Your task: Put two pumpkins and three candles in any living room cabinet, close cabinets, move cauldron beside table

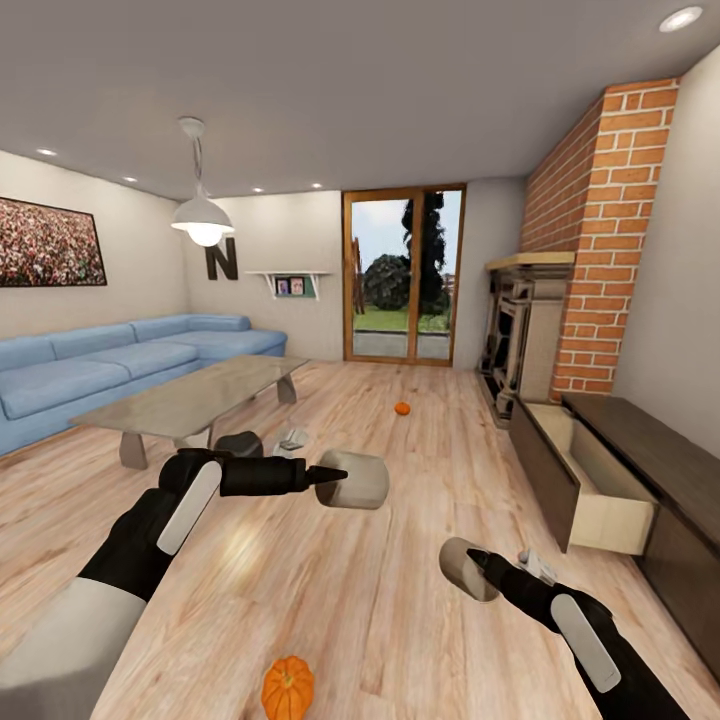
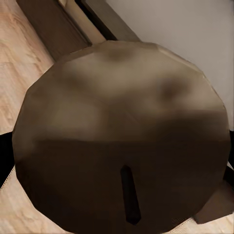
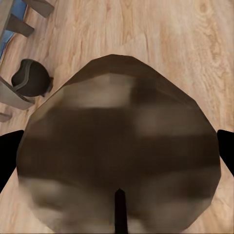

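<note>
A pumpkin (image 1: 287, 687) sits on the wood floor (image 1: 380, 600) right by the robot, low between its two arms. If the robot rolls ahead it may bump the pumpkin and send it rolling away. The right gripper (image 1: 478, 568) squeezes a candle (image 1: 461, 568), and in the right wrist view that candle (image 3: 119, 161) blocks most of the picture. The left gripper (image 1: 335, 477) squeezes another candle (image 1: 358, 479), held out sideways, and it looks just as big in the left wrist view (image 2: 122, 131). Both candles are round and smooth, so I think one may slip out and roll far if the squeeze is weak or the arm swings fast. To the right is the long dark cabinet (image 1: 650, 470) with one drawer (image 1: 590, 485) pulled out, so the candles can go in there. If an arm comes in too low it may hit the drawer's front edge. Past the left arm stands the glass table (image 1: 195, 395), and the black cauldron (image 1: 240, 444) sits on the floor just beside its leg. Something small and pale (image 1: 293, 437) lies near it, but I cannot tell what it is. Farther off, the second pumpkin (image 1: 402, 408) rests on the floor toward the glass door (image 1: 405, 275).
</note>
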Motion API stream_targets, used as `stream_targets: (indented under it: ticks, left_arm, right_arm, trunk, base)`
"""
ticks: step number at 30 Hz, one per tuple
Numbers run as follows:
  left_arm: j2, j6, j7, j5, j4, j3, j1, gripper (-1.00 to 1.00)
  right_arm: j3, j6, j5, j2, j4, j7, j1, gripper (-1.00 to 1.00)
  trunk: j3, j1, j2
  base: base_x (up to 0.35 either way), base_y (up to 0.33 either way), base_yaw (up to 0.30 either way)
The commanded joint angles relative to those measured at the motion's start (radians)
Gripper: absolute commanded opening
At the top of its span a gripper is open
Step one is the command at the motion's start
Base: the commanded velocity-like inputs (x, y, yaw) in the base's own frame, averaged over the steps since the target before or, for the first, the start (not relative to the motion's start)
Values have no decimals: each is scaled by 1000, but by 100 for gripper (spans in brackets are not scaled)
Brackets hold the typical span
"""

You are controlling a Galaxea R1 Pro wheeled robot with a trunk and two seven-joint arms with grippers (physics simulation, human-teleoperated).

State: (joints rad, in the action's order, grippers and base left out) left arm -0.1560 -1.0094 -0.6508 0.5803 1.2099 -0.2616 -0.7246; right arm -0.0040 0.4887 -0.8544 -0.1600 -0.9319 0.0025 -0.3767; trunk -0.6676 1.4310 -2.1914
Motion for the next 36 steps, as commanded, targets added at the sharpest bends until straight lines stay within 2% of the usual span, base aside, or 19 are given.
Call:
stream_targets:
  ticks: [1,15,36]
  left_arm:
    - [-1,-3,-4,3,0,-1,-1,-100]
    - [-1,-3,-4,3,-2,-1,-1,-100]
    - [-1,17,-4,3,-4,-1,-1,-100]
  right_arm:
    - [-1,4,-5,0,-1,1,-1,-100]
    - [-1,4,-5,0,-1,1,-1,-100]
    - [1,4,-6,0,-1,1,-1,-100]
  trunk:
    - [-3,0,-1]
    - [-6,0,-1]
    - [-6,0,-1]
  base:
    - [289,-116,0]
    - [259,-211,-132]
    - [253,-229,-7]
